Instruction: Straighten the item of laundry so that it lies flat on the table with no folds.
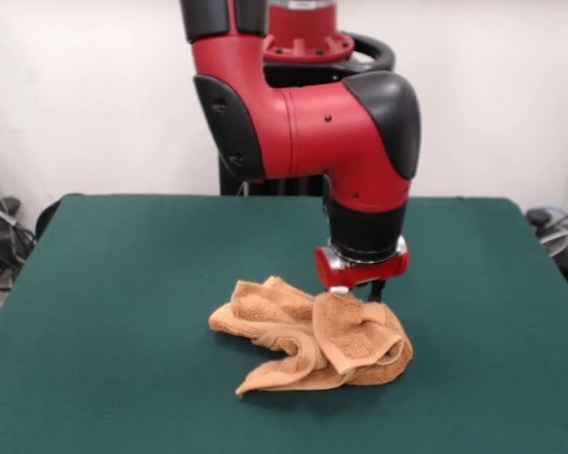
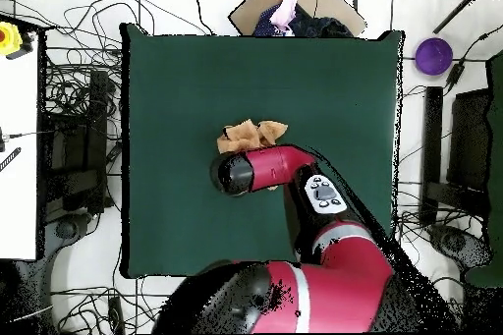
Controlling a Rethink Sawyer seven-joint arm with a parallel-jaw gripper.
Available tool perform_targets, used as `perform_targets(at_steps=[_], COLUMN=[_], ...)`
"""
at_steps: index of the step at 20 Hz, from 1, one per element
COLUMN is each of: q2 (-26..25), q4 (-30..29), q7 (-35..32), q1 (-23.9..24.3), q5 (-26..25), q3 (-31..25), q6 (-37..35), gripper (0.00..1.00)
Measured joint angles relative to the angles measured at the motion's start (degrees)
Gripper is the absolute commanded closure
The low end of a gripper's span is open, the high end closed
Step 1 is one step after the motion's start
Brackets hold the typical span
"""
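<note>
The orange-tan towel [image 1: 312, 336] lies crumpled in a bunched heap with several folds near the middle of the dark green table [image 1: 123, 284]. My gripper [image 1: 362, 293] hangs straight down from the red and black arm, right at the towel's far right part, touching or just above it. The towel hides its tips, so I cannot tell how it stands. In the overhead view the towel [image 2: 251, 136] peeks out beyond the arm's end [image 2: 234, 174], which covers the gripper, on the table [image 2: 177, 66].
The arm [image 2: 295, 169] reaches across the table from the base side. Off the table are tangled cables [image 2: 79, 105], a cardboard box [image 2: 265, 2] with cloth, a purple round object [image 2: 433, 56] and a white surface [image 2: 18, 154].
</note>
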State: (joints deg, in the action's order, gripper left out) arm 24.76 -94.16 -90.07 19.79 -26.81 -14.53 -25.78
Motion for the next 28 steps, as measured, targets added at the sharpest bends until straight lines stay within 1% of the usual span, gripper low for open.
perform_targets(at_steps=[8, 12, 18, 24, 25, 28], q2=[0.0, 0.2, 1.6, 3.5, 4.4, 5.5], q4=[0.1, 0.1, 0.1, 0.0, 0.0, 0.0], q7=[0.0, 0.0, 0.0, 0.0, 0.0, 0.0], q1=[5.3, 6.7, 10.2, 11.8, 12.2, 12.4], q5=[-2.0, -2.9, -3.4, -3.4, -3.4, -3.4], q3=[-4.2, -5.5, -9.3, -11.4, -12.0, -12.2], q6=[0.1, 0.1, 0.1, 0.1, 0.1, 0.1], gripper=[0.0, 0.0, 0.0, 0.0, 0.0, 0.0])
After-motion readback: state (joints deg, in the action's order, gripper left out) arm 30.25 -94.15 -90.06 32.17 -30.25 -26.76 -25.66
